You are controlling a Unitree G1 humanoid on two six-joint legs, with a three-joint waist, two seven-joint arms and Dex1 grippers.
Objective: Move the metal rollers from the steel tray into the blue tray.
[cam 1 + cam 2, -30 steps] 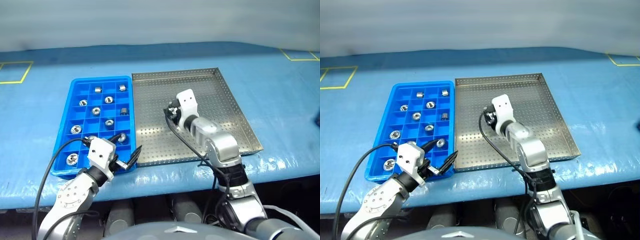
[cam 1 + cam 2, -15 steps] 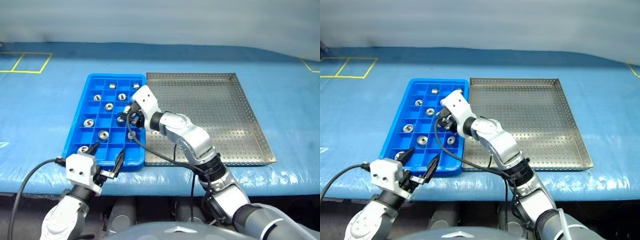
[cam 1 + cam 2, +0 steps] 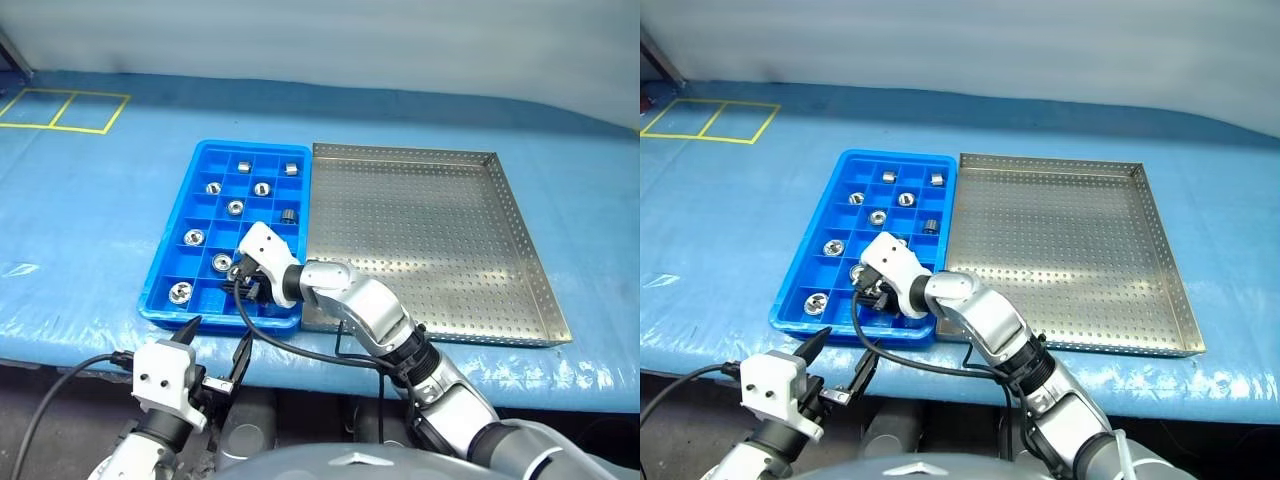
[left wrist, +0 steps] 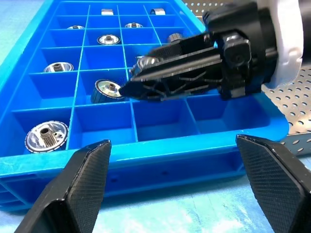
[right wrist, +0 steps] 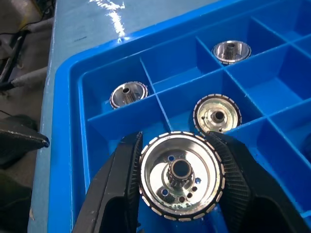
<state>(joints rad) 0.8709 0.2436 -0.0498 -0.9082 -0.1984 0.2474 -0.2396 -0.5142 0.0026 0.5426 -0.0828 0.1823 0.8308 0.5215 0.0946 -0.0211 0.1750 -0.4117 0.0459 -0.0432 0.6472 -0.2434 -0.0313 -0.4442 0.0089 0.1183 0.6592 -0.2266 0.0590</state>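
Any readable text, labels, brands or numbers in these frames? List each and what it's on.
None readable.
Blue tray: no label or marking.
Steel tray: only perforations, no stamp.
Rollers, such as the one in the right gripper: bare metal, no engraving visible.
Left gripper: plain black fingers, no print.
Table cover: yellow line squares only, no characters.

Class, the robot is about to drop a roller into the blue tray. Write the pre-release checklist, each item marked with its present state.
1. Right gripper shut on the shiny ribbed metal roller: ok.
2. Gripper over the blue gridded plastic tray: ok.
3. Compartment beneath it free: cannot tell.
4. Open left gripper outside the tray: ok.
5. Perforated steel tray emptied: ok.
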